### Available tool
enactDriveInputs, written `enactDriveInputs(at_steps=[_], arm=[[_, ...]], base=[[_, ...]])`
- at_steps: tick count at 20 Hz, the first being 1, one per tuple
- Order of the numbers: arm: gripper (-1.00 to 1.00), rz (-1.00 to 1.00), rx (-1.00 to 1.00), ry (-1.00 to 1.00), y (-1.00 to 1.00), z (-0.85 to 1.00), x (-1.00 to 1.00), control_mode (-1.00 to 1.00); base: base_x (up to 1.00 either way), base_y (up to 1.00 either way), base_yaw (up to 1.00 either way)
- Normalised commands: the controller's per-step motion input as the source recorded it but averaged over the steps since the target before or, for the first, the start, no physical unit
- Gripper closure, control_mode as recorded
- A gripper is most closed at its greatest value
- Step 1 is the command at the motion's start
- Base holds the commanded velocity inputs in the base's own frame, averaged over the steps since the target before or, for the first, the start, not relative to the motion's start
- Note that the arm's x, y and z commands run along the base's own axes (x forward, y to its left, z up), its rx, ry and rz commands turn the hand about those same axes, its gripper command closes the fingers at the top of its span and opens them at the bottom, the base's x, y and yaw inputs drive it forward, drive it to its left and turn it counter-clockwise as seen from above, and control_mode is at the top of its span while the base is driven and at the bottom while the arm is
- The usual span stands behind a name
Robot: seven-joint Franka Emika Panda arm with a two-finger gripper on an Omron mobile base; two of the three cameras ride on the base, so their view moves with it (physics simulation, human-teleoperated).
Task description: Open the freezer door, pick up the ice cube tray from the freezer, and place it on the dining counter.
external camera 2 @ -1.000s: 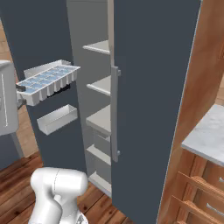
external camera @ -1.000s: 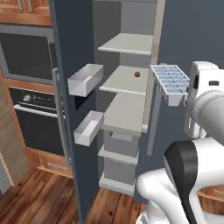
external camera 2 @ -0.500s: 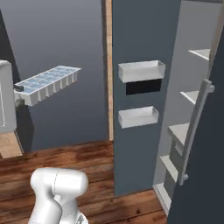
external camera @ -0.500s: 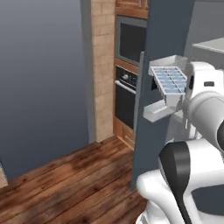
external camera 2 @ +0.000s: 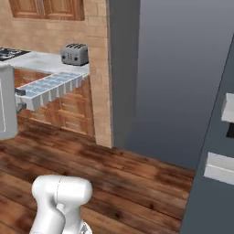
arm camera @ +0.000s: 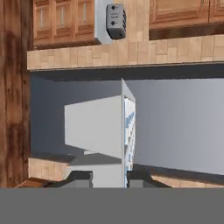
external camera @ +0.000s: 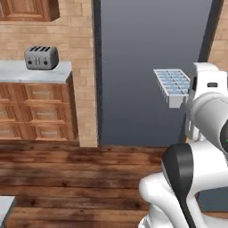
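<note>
I've got the ice cube tray [external camera: 172, 84] pinched in the gripper [arm camera: 109, 177], held level at chest height in front of the slate-grey wall. The tray's long axis runs straight out from the fingertips [arm camera: 81, 177], clamped at its near short end, cells up. Beyond it sits a toaster [external camera 2: 74, 54] on the kitchen counter [external camera 2: 43, 61]. Only a corner of the dining counter is visible; my guess is the base must bring it ahead of the tray.
</note>
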Motion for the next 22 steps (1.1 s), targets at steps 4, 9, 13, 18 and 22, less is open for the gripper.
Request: enactDriveInputs(at_steps=[4, 9, 13, 18, 22], arm=[[1.0, 0.0, 0.0, 0.0, 0.0, 0.0, 0.0, 1.0], [1.0, 0.0, 0.0, 0.0, 0.0, 0.0, 0.0, 1.0], [1.0, 0.0, 0.0, 0.0, 0.0, 0.0, 0.0, 1.0], [1.0, 0.0, 0.0, 0.0, 0.0, 0.0, 0.0, 1.0], [1.0, 0.0, 0.0, 0.0, 0.0, 0.0, 0.0, 1.0]], base=[[-0.12, 0.0, 1.0], [-0.14, 0.0, 1.0], [-0.18, 0.08, 1.0], [-0.18, 0.32, 1.0], [-0.29, 0.64, 0.96]])
